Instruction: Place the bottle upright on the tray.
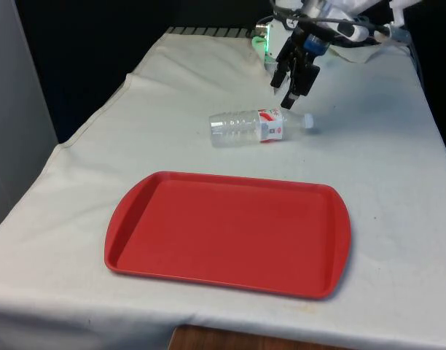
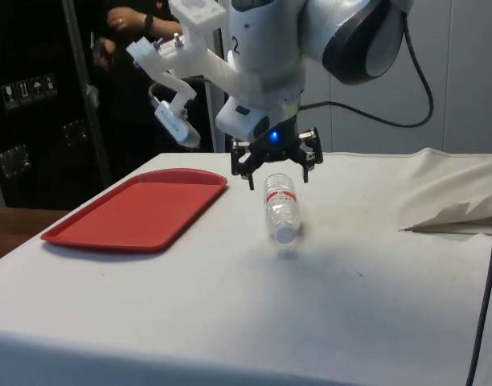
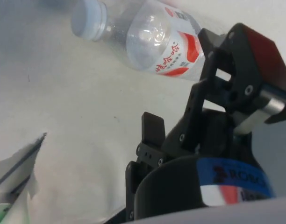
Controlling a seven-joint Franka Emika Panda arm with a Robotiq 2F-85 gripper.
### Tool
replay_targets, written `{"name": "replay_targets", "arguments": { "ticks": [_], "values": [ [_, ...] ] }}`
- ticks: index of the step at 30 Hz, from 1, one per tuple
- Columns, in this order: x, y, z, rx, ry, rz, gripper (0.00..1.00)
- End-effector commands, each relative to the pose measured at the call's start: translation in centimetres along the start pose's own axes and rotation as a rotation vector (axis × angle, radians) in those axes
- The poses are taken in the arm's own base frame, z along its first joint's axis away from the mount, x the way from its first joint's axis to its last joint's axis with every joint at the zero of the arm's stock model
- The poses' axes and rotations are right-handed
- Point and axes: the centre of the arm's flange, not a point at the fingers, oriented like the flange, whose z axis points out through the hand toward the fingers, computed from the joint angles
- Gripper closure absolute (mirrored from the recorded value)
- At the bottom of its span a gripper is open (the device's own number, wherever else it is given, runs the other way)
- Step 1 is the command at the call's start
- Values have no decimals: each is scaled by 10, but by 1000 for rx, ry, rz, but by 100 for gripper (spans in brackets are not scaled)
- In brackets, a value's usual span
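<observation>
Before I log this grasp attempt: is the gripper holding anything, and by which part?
Nothing is held. The gripper is open above the bottle, which lies on its side on the cloth, beyond the tray.

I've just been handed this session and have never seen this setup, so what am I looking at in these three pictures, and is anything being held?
It is one white robot arm with a black two-finger gripper, working at a table under a white cloth. One picture looks across the table, one comes from its side, and one comes from a camera on the wrist, looking past the fingers.

On the cloth lies a clear plastic bottle on its side, with a red and white label and a white cap. A flat red tray sits nearer the front camera, with nothing on it.

Nothing is held. The gripper is open, just above the bottle near its label and cap end. A person stands in the background of the side view.
</observation>
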Motion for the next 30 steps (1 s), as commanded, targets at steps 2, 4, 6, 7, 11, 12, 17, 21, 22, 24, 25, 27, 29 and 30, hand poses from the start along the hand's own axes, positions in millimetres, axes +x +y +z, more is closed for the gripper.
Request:
{"name": "replay_targets", "arguments": {
  "ticks": [2,4,6,7,11,12,17,21,22,24,25,27,29,30],
  "values": [
    [2,1,0,-1,-6,0,0],
    [7,4,0,-11,-39,7,0],
    [10,5,2,-11,-49,8,0],
    [11,5,2,-13,-53,9,0],
    [15,3,7,-5,-50,7,0],
    [16,5,7,-16,-77,13,0],
    [20,4,15,-13,-103,10,0],
    [22,4,19,-10,-114,8,0],
    [22,3,20,-10,-117,8,0],
    [24,3,24,-7,-130,6,0],
    [24,3,24,-6,-134,5,0],
    [25,0,27,4,-126,1,0],
    [26,2,28,-4,-148,3,0],
    [26,2,29,-3,-152,2,0]
  ]
}}
